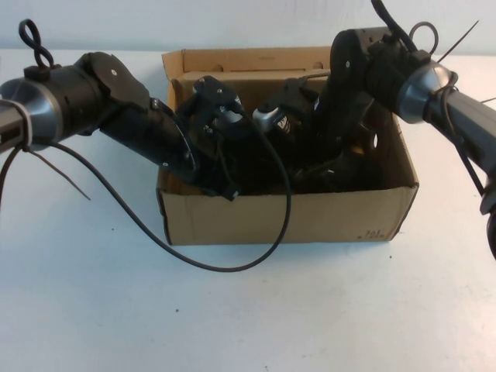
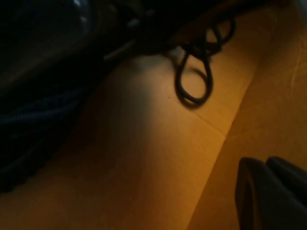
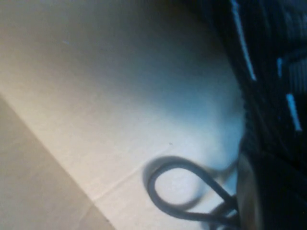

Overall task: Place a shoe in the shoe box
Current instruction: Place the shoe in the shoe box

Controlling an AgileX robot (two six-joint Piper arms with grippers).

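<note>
1. Inside the shoe box (image 1: 287, 221), low on its left half: left gripper (image 1: 225, 182), fingers (image 2: 268, 191) closed together with nothing between them; its wrist view shows dark finger ends over bare cardboard floor.
2. Right half of the same box: right gripper (image 1: 329, 167), reaching down among dark shapes; fingers drawn fully together; whether they pinch anything cannot be told.
3. Shoe (image 3: 273, 86): black mesh sneaker with small pale side stripes, lying within the box on its floor, just beside the right gripper.
4. Shoelace loop (image 2: 194, 79): black, resting on the cardboard floor, visible in both wrist views.
5. Shoe box: plain brown cardboard, lid flap standing open at the far side, small dark print at the near right corner of the front wall.
6. Black cable (image 1: 232, 267): hanging from the left arm, looping over the box's front wall onto the table.
7. Table (image 1: 248, 325): white, bearing the box near its middle.
</note>
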